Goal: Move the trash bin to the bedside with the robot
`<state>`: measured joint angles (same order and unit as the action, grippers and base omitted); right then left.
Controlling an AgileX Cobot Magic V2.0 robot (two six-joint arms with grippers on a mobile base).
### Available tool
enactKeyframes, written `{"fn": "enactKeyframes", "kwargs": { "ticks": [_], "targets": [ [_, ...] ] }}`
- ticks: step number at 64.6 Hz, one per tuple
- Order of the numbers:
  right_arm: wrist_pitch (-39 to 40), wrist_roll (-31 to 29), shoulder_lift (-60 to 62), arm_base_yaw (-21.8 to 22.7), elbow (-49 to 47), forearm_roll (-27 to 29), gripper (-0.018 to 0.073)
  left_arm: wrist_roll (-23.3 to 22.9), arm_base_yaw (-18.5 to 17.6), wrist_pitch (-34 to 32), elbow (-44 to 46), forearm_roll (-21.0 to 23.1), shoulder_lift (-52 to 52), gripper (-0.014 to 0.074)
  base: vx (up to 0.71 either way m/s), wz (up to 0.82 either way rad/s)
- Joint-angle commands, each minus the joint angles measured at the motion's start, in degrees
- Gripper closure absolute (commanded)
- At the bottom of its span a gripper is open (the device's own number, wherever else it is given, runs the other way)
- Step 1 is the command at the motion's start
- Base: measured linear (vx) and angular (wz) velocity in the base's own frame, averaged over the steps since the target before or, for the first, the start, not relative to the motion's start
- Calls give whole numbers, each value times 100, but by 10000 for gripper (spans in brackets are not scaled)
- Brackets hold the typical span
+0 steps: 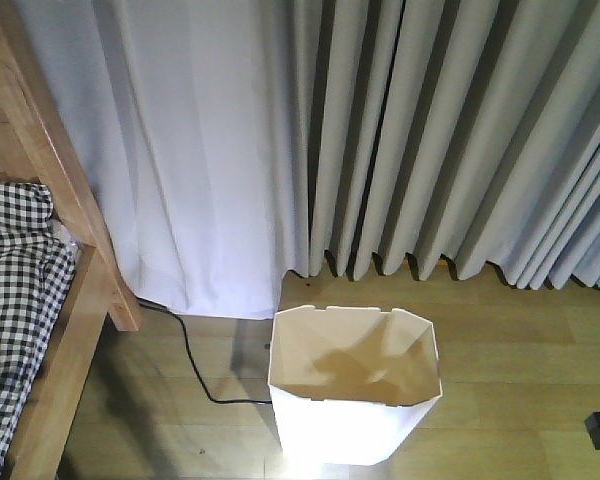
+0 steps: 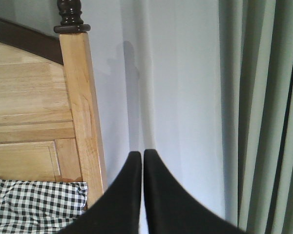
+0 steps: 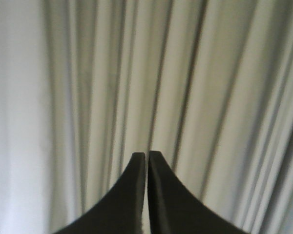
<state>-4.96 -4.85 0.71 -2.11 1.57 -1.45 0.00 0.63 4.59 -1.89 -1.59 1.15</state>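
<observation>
The trash bin (image 1: 355, 395) stands upright on the wooden floor (image 1: 520, 340), its cream inside bare as far as I can see, just in front of the pale curtains (image 1: 410, 130). It sits near the bed (image 1: 50, 300) but not against it: a strip of floor lies between them, with a black cable (image 1: 190, 365) trailing across it from under the bed's corner post. The checked bedding (image 1: 15, 300) bunches up against the wooden frame on that side.

Neither arm is touching the bin. The left claw (image 2: 142, 156) is pressed closed with nothing between its fingers, and points at the headboard post (image 2: 83, 107) and the curtain beside it. The right claw (image 3: 147, 157) is likewise closed and empty, facing only curtain folds. With both held up and away like that, I'd guess the bin is meant to be nudged along by the base rolling forward, not lifted.
</observation>
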Motion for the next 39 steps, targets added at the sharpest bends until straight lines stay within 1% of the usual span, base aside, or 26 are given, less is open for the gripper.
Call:
{"fn": "enactKeyframes", "kwargs": {
  "ticks": [1,6,39],
  "targets": [
    [535,34,54,20,10,-122,567,-79,-36,-423,-68,54,44,603,0,0],
    [551,38,54,106,10,-111,567,-79,-36,-423,-68,54,44,603,0,0],
    [551,39,54,100,10,-43,567,-79,-36,-423,-68,54,44,603,0,0]
  ]
}}
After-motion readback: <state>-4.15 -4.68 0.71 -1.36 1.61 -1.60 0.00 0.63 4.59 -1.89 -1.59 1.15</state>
